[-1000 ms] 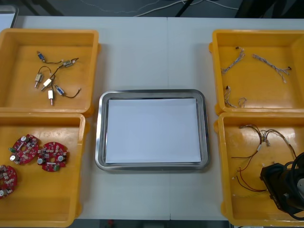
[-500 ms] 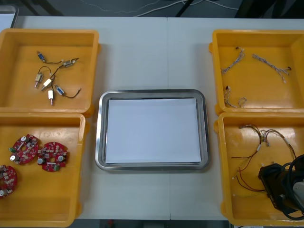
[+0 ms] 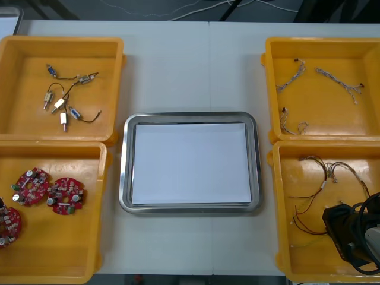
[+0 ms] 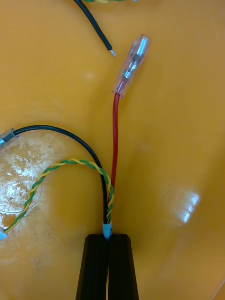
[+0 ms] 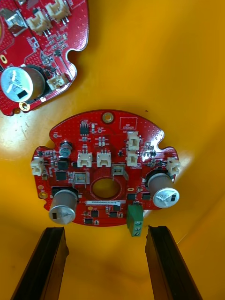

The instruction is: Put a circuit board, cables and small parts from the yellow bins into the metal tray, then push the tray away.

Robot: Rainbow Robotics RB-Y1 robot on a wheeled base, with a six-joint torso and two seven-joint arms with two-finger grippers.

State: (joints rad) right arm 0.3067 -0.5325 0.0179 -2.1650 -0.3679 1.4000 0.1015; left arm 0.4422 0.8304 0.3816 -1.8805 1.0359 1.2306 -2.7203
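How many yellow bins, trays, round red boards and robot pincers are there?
Yellow bins: 4
Metal trays: 2
Round red circuit boards: 3
Pincers: 2, left pincer open at a board, right pincer shut on cables
Total: 11

Metal tray (image 3: 123, 172) flat at table ctr, shiny rim, white inside. Four yellow bins (image 3: 24, 122) round it at 10, 8, 2 & 4 o'clock. 10 o'clock bin: small metal parts (image 3: 59, 104) w/ thin dark leads, loose cluster. 8 o'clock bin: three round red circuit boards (image 3: 65, 196), flat, components up, close together; one circuit board (image 5: 105, 154) shows a ctr hole, two silver cans, a green block. 2 o'clock bin: blue-white cables (image 3: 341, 83), scattered. 4 o'clock bin: cable bundle (image 4: 115, 140) of black, red w/ clear-sleeved end & green-yellow twist, pinched at its white band by right gripper (image 4: 107, 239)
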